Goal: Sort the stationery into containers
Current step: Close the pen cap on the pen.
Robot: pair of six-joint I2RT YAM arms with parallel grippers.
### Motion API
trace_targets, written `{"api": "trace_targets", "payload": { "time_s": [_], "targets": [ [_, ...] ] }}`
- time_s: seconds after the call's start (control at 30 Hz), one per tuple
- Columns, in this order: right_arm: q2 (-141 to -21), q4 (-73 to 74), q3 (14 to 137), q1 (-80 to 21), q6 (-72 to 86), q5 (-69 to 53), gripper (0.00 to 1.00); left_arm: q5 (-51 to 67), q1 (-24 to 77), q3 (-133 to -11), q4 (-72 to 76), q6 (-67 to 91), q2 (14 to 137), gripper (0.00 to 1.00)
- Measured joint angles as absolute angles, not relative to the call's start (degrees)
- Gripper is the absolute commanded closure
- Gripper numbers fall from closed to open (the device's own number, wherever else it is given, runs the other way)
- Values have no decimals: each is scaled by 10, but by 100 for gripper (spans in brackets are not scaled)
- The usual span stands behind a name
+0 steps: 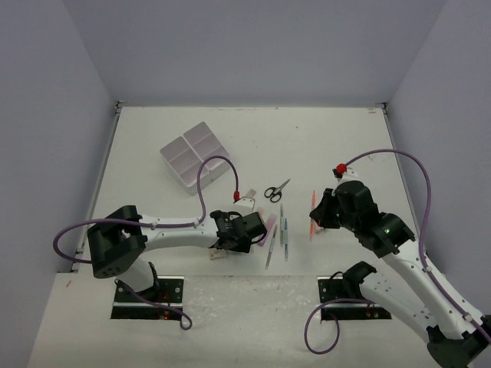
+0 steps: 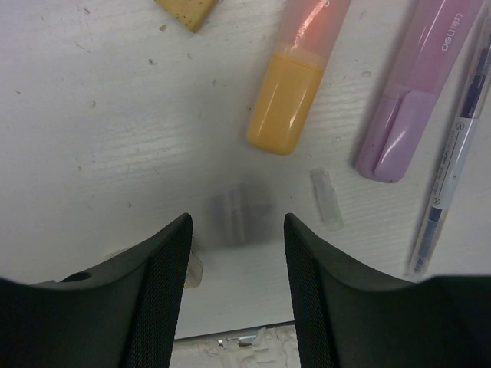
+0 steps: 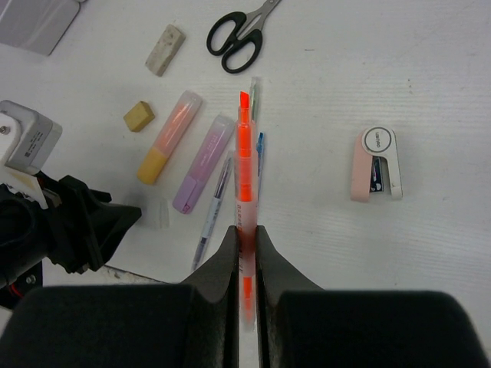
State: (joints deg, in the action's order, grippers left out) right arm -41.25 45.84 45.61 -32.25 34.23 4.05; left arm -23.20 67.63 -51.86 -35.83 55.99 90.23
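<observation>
far-left on white table: four-cell translucent white plastic bin block | black-handled scissors right of white eraser | nearer, left-to-right: beige eraser, orange highlighter, purple highlighter | thin orange marker in right gripper

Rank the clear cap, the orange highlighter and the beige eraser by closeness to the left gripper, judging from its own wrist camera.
1. The clear cap, just right of the left gripper.
2. The orange highlighter, ahead and slightly right.
3. The beige eraser, at the top edge, slightly left.
</observation>
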Motion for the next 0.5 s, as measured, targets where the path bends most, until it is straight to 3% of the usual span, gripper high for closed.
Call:
{"api": "trace_targets", "payload": {
  "time_s": [0.33,0.5],
  "targets": [
    [-412,458,456,-322,340,35,100,-218,677,-495,-326,560,917,66],
    [-412,458,456,-322,340,34,100,-218,677,-492,-322,560,917,82]
  ]
}}
